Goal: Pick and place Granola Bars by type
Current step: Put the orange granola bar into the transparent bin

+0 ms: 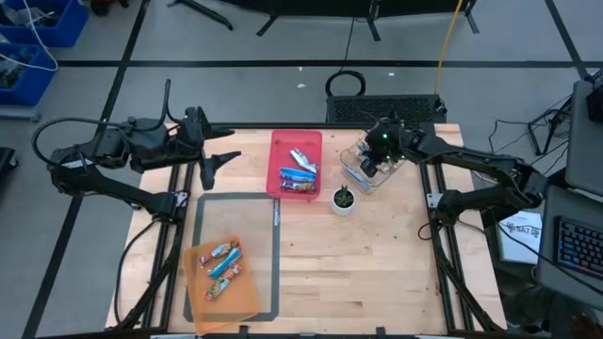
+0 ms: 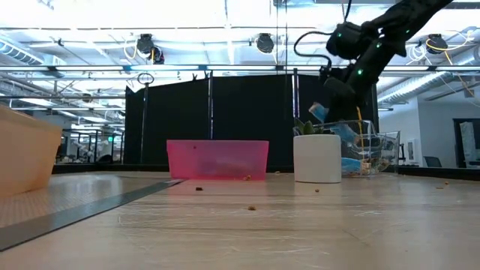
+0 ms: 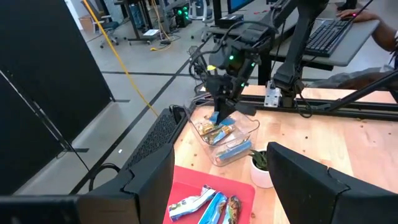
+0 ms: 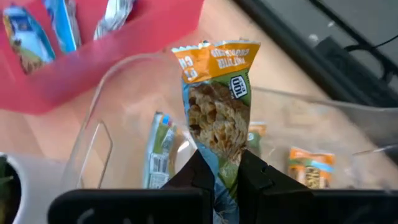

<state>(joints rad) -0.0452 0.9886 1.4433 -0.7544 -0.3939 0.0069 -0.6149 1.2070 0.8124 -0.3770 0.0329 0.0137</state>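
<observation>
Right tool grips one granola bar over clear bin; left tool open, three bars in red bin

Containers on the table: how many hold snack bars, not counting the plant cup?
3. The pink bin sits at the back middle, the clear bin at the back right under the right arm, and the orange tray at the front left.
</observation>
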